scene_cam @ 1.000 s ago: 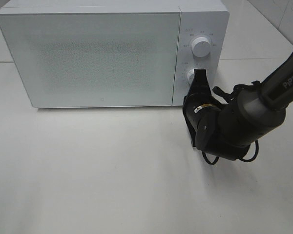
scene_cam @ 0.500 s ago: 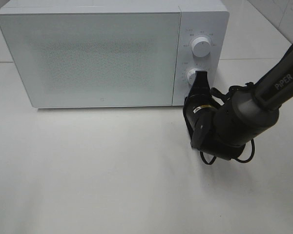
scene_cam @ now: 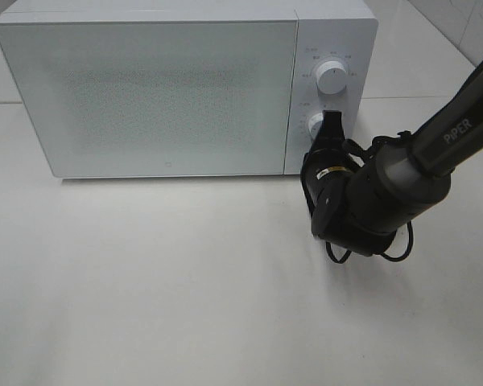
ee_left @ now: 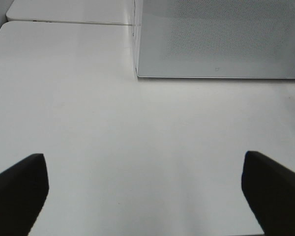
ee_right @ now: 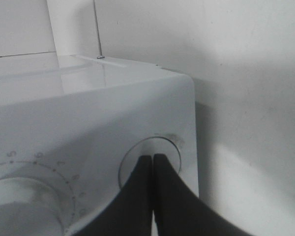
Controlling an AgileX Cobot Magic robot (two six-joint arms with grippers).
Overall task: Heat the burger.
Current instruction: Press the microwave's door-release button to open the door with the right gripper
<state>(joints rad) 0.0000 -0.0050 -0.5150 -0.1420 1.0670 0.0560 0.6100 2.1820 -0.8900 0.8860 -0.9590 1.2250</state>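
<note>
You are working over a white desk [scene_cam: 185, 305] that is carrying a microwave [scene_cam: 342, 36] with its door [scene_cam: 145, 92] closed. The burger is not showing in any view. Judging from the shut door, it is probably sitting inside, but the frosted panel is hiding the cavity, so you cannot confirm this.

The right fingers [scene_cam: 332, 122] are pressed fully together, gripping nothing, with their tips resting against the lower knob [scene_cam: 315, 124]. The right wrist view is showing the same contact [ee_right: 146, 172]. The left fingers [ee_left: 19, 191] are spread wide and empty, hovering over bare desk, well apart from the microwave.

If the burger is inside, it is lying behind the door, beyond the reach of both sets of fingers, and nothing is touching it.

When you are handling it later, expect a light, soft stack. The layers are likely to slide and the glossy bun may slip. Take hold low across the sides, squeezing gently, so the bun is not crushed and the filling is not pushed out.
</note>
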